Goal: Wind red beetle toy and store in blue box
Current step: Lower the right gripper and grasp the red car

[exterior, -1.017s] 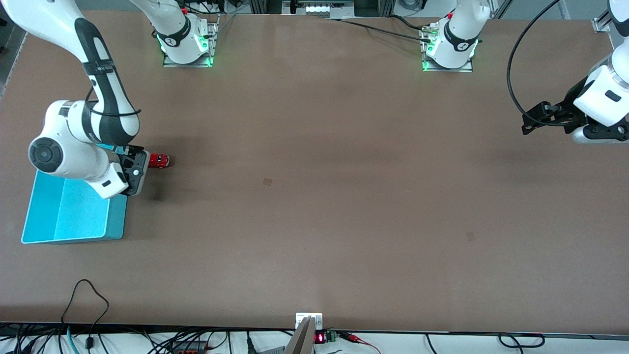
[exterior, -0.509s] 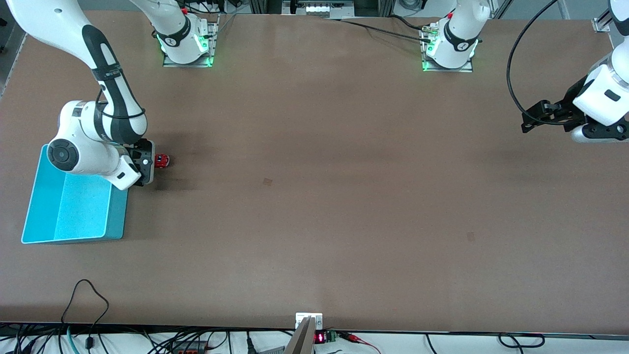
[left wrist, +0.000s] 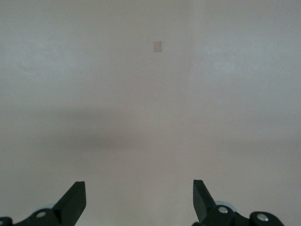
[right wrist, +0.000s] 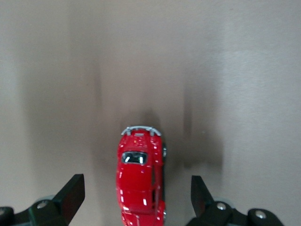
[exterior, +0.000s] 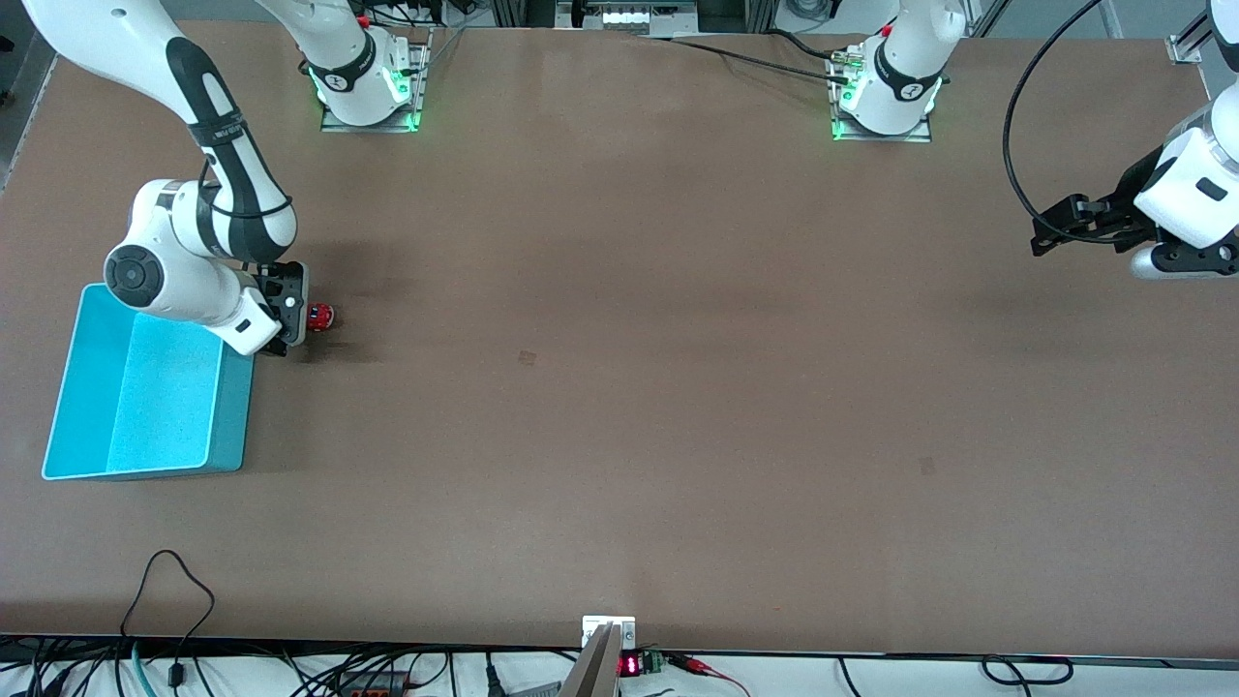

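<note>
The red beetle toy (exterior: 320, 315) sits on the brown table beside the blue box (exterior: 97, 407), toward the right arm's end. In the right wrist view the red beetle toy (right wrist: 140, 179) lies between the two open fingers, which stand apart from its sides. My right gripper (exterior: 293, 319) is low over the toy, open, its hand covering part of it in the front view. My left gripper (exterior: 1041, 237) is open and empty, waiting in the air over the left arm's end of the table; its wrist view shows only bare table between the gripper's (left wrist: 139, 197) fingers.
The blue box (exterior: 232, 416) is open-topped, with nothing visible inside, its near corner next to my right hand. Arm bases (exterior: 368, 92) stand along the table's edge away from the front camera. A small pale mark (exterior: 527, 357) lies mid-table. Cables run along the edge nearest the front camera.
My right gripper has moved from over the box's corner toward the toy and now straddles it. The toy has not moved. The left arm has barely shifted.
</note>
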Tool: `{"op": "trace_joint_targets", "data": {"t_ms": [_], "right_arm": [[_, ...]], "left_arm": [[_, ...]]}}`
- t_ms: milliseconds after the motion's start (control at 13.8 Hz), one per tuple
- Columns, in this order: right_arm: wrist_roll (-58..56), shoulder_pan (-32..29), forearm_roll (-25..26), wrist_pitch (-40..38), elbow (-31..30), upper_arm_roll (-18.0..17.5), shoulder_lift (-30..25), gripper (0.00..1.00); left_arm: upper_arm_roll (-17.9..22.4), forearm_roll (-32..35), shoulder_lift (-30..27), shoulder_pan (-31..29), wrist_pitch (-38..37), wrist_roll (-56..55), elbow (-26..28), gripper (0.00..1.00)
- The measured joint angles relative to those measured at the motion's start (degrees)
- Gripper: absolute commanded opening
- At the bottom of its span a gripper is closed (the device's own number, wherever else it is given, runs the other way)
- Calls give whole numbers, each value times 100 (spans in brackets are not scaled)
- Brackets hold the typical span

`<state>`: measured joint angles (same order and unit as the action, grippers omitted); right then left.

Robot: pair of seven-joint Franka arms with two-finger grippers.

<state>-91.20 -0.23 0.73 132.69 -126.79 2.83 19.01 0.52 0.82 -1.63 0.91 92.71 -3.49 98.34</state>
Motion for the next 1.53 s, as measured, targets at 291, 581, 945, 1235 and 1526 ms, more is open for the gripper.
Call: {"op": "trace_joint_targets", "data": {"t_ms": [291, 581, 945, 1235, 1526], "right_arm": [[-442, -79, 0, 213, -147, 1, -59, 100], [-489, -133, 0, 711, -304, 0, 40, 100], [-499, -131, 0, 1052, -384, -4, 193, 74], [-518, -123, 0, 1082, -384, -22, 219, 26], [-551, -119, 0, 1100, -374, -32, 201, 0]], "left_arm": [[1, 0, 0, 0, -43, -5, 0, 100], [1, 0, 0, 0, -44, -8, -12, 100], [1, 0, 0, 0, -45, -10, -30, 100], [1, 0, 1, 0, -45, -12, -32, 100], [1, 0, 1, 0, -45, -12, -32, 100]]}}
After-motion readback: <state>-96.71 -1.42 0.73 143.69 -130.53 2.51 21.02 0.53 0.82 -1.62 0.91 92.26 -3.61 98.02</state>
